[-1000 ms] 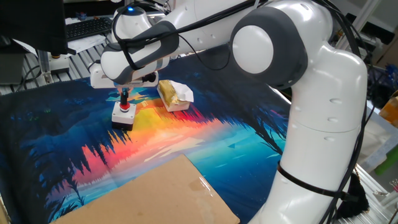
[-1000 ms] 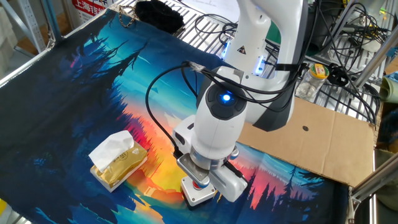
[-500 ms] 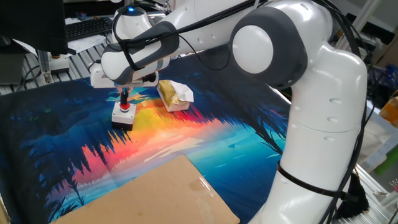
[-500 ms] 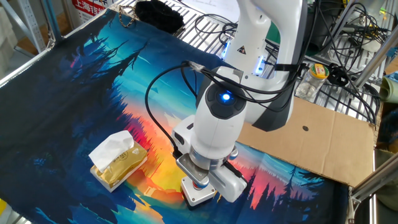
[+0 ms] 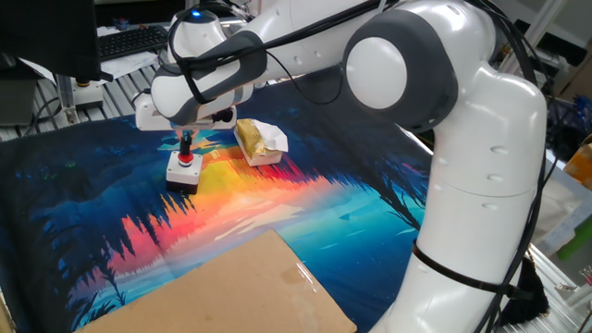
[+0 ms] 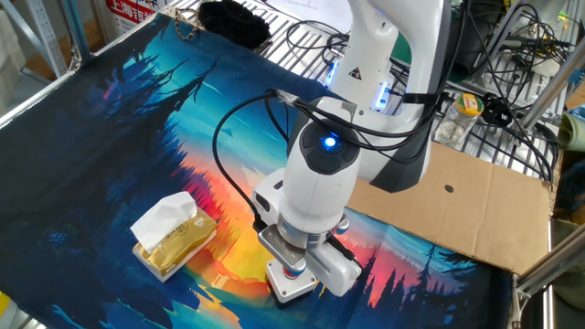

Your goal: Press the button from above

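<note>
The button has a small red cap (image 5: 187,158) on a low square silver-grey base (image 5: 180,175) and stands on the colourful mat. My gripper (image 5: 185,146) hangs straight above it. Its dark fingertips (image 5: 185,141) are together in one narrow tip that rests on the red cap. In the other fixed view the base (image 6: 288,285) shows under my wrist, and the gripper (image 6: 294,263) is mostly hidden by the white hand; only a bit of the red cap shows.
A yellow block with white paper (image 5: 259,141) lies just right of the button; it also shows in the other fixed view (image 6: 174,235). A cardboard sheet (image 5: 231,287) covers the near part of the mat (image 5: 83,194). My big white arm (image 5: 462,166) rises on the right.
</note>
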You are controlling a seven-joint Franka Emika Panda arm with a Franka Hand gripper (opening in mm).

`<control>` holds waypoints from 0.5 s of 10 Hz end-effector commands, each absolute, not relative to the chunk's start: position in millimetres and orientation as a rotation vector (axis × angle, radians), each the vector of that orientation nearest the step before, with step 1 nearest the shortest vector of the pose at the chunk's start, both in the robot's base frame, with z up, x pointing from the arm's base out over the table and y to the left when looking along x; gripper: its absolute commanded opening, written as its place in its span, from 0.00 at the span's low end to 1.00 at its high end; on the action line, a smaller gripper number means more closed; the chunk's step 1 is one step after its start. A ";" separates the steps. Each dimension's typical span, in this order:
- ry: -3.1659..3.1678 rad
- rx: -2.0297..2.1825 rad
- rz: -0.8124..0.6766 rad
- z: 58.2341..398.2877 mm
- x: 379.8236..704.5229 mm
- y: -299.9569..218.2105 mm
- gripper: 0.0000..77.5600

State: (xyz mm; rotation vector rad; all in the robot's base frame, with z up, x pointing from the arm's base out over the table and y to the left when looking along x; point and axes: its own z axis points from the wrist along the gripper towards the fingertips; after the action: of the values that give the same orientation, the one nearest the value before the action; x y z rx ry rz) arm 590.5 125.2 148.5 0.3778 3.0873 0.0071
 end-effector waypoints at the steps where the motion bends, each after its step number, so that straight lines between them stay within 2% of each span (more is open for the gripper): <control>1: 3.170 0.466 0.022 200.7 589.4 135.6 0.00; 5: 3.187 0.477 0.081 234.0 597.9 133.4 0.00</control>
State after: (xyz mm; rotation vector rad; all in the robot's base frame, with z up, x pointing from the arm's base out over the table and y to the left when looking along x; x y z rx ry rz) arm 589.8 130.5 185.9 0.4304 3.1414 0.0182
